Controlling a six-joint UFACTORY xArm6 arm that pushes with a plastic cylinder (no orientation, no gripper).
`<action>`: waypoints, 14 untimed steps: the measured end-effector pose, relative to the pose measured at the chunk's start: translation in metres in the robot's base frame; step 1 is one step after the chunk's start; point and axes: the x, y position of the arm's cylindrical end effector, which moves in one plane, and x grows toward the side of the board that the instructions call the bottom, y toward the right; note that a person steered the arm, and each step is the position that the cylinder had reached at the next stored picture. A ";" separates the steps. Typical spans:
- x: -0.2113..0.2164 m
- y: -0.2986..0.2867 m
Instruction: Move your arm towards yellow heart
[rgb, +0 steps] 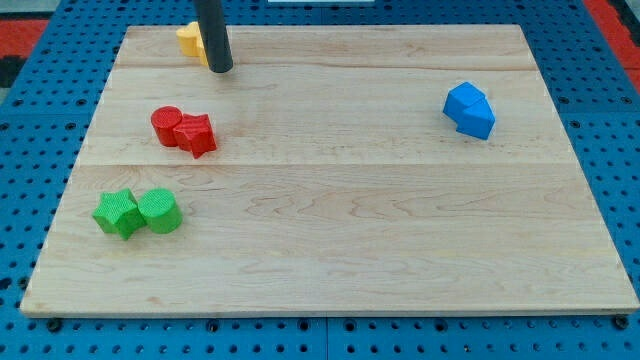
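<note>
Resting on the wooden board (330, 200) near the view's top-left corner, the rod's tip (221, 70) sits just right of the yellow heart (190, 41) and looks to be touching it or nearly so; the rod covers the block's right part, so actual contact can't be confirmed. The rod has no jaws, nothing to open or close, and it holds nothing.

Yellow heart: right at the board's top edge, far left, partly hidden behind the rod.

Other blocks:
- red cylinder (167, 125) and red star-like block (197, 134), touching, left side of the board, below the tip and a bit to its left.
- green star-like block (118, 213) and green cylinder-ish block (160, 210), side by side and touching, lower left.
- blue cube and blue triangle, touching, on the view's right, well apart from everything else.

The board lies on a blue perforated base (30, 200); red strips show at the view's top corners.
</note>
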 end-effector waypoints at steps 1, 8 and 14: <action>0.000 0.000; 0.004 0.007; -0.025 0.046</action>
